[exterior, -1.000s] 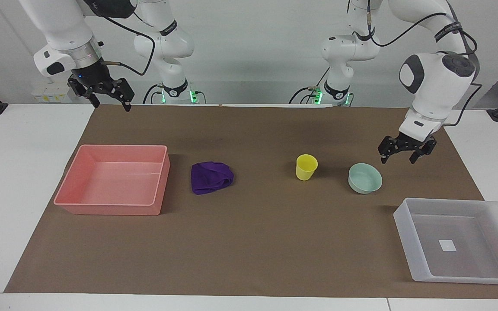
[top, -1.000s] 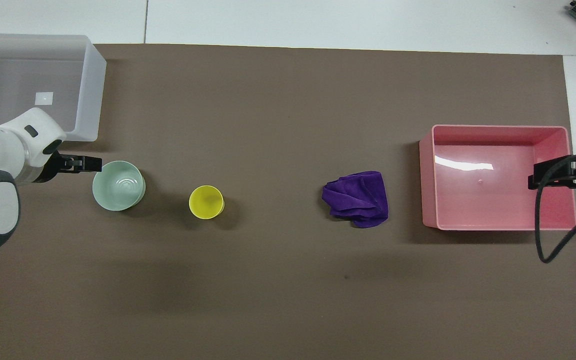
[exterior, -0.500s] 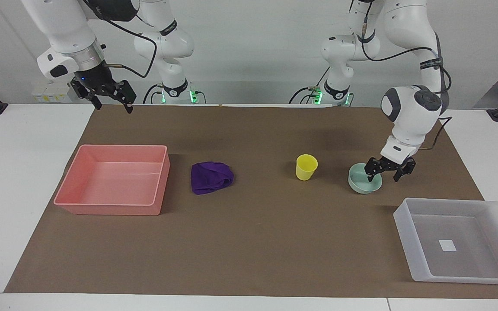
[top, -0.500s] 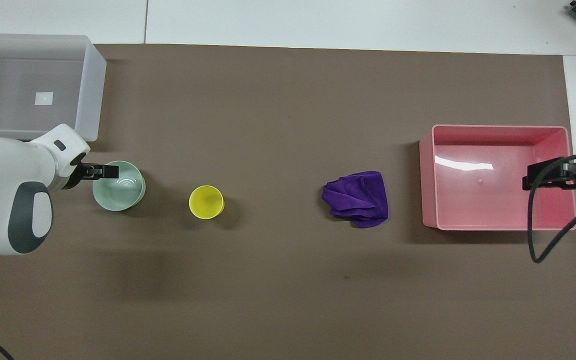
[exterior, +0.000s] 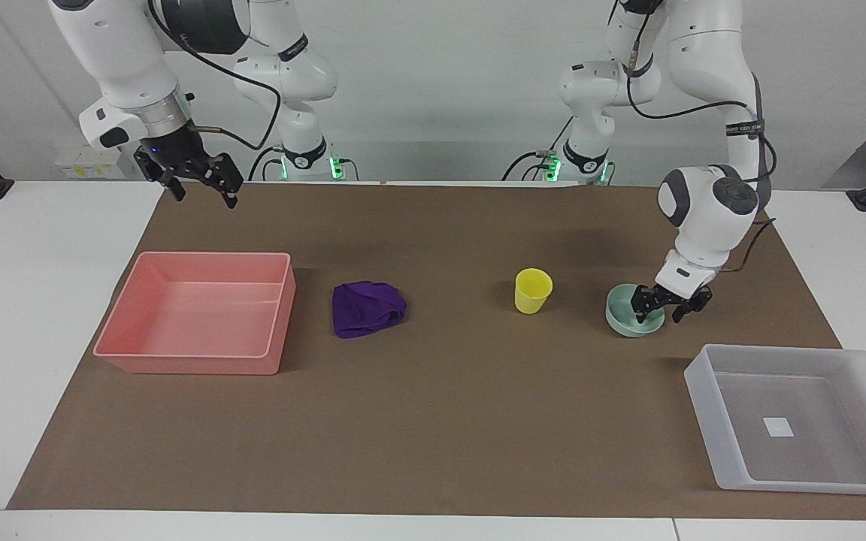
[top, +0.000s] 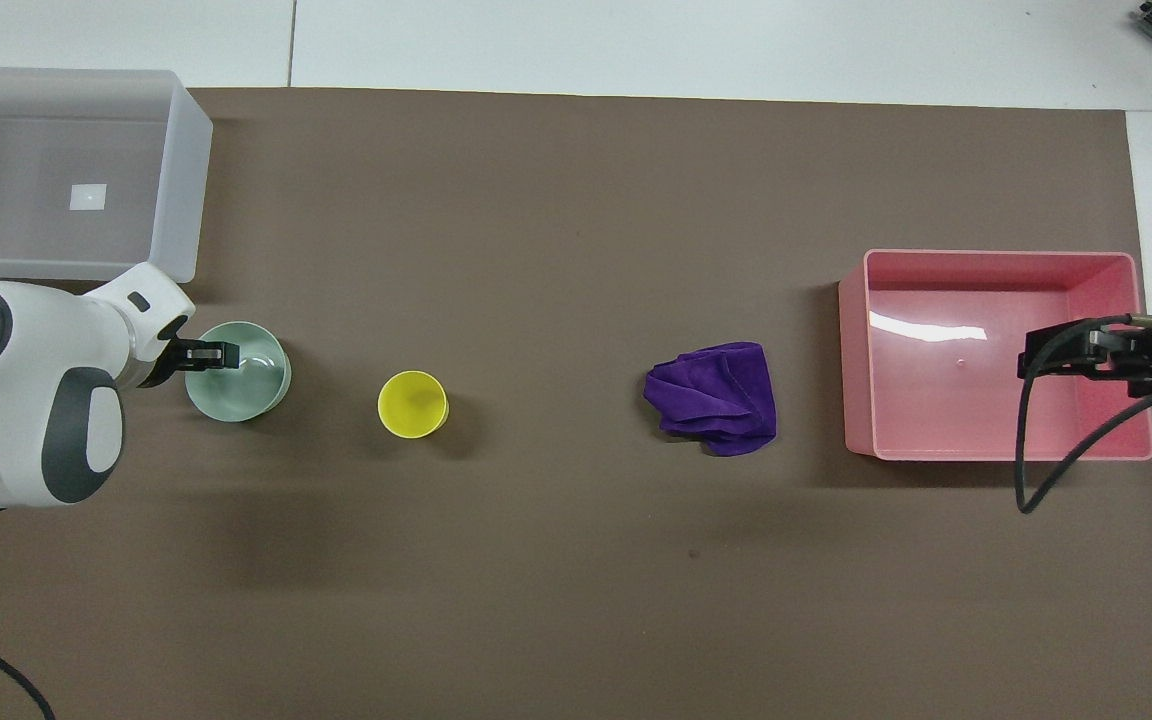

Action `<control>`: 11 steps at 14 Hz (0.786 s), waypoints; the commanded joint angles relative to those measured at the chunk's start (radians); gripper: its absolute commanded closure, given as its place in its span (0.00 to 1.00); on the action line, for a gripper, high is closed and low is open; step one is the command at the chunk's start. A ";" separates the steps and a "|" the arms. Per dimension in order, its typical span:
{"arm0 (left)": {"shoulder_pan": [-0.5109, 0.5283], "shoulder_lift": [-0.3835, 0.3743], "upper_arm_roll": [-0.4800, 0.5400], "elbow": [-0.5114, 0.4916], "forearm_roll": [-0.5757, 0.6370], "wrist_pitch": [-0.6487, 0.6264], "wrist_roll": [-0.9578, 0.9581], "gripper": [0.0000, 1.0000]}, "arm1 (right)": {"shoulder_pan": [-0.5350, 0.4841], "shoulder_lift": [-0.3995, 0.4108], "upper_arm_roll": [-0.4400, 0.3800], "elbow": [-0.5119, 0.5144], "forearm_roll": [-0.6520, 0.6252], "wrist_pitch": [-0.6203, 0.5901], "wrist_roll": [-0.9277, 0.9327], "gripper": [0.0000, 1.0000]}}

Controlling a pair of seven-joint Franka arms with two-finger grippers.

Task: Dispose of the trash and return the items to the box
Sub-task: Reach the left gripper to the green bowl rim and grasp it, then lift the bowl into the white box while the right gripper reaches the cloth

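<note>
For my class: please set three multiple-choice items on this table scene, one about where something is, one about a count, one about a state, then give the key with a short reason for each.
1. Where is the left gripper?
A. at the bowl's rim
B. over the pink tray
C. in the box

2. How many things lie inside the box?
A. two
B. one
C. none

3. What state is the cup in?
A. tipped on its side
B. upright on the mat
C. held in a gripper

Key:
1 A: the facing view shows the left gripper down at the bowl, its fingers straddling the rim at the side toward the left arm's end.
2 C: only the white mark shows on the box's floor.
3 B: the cup stands open end up, beside the bowl, with no gripper near it; the right gripper hangs raised above the mat's edge near the pink tray.
</note>
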 commanded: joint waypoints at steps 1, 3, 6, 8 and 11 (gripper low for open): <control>0.008 -0.023 -0.005 -0.009 0.018 -0.020 -0.009 1.00 | 0.025 -0.038 0.012 -0.091 0.001 0.096 0.005 0.00; 0.008 -0.044 -0.005 0.015 0.018 -0.069 -0.005 1.00 | 0.044 -0.021 0.012 -0.092 0.000 0.134 -0.002 0.00; 0.011 -0.060 0.001 0.116 0.018 -0.197 0.007 1.00 | 0.093 0.014 0.012 -0.094 0.000 0.184 -0.004 0.00; 0.021 -0.050 0.005 0.215 0.018 -0.290 0.046 1.00 | 0.142 0.043 0.012 -0.094 0.003 0.226 0.008 0.00; 0.041 -0.014 0.005 0.318 0.027 -0.311 0.073 1.00 | 0.193 0.086 0.012 -0.094 0.015 0.292 0.045 0.00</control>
